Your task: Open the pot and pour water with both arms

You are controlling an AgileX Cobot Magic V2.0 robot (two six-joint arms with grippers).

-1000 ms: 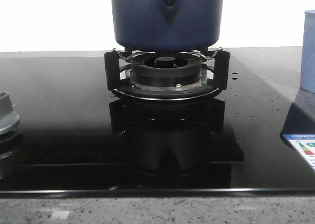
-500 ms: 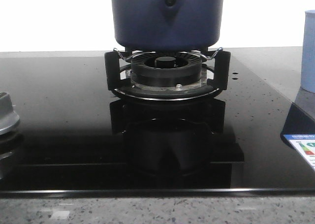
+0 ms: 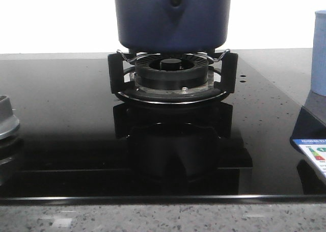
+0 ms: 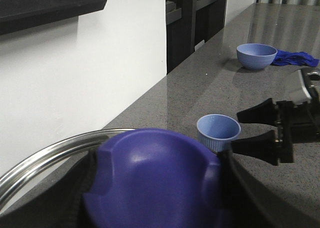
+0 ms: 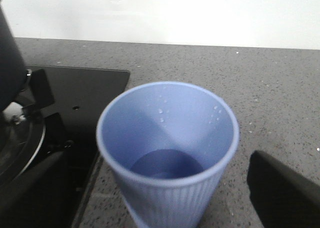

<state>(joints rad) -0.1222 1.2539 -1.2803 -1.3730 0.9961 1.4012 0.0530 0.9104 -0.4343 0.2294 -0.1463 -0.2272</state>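
the pot [image 3: 172,18] sits on the burner [image 3: 172,74]; left end effector [image 4: 155,188] grips its lid knob [image 4: 150,180]; right end effector [image 5: 165,198] is open just short of the cup [image 5: 167,153]

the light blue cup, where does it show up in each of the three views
Front view: the cup is cut off at the right edge, on the counter beyond the black cooktop.
Left wrist view: small, right of centre, beyond the purple lid knob, close to the right tool.
Right wrist view: fills the centre, seen from above, drops on its inner wall, between the two tool fingers.
Shared landmark: the grey speckled counter.
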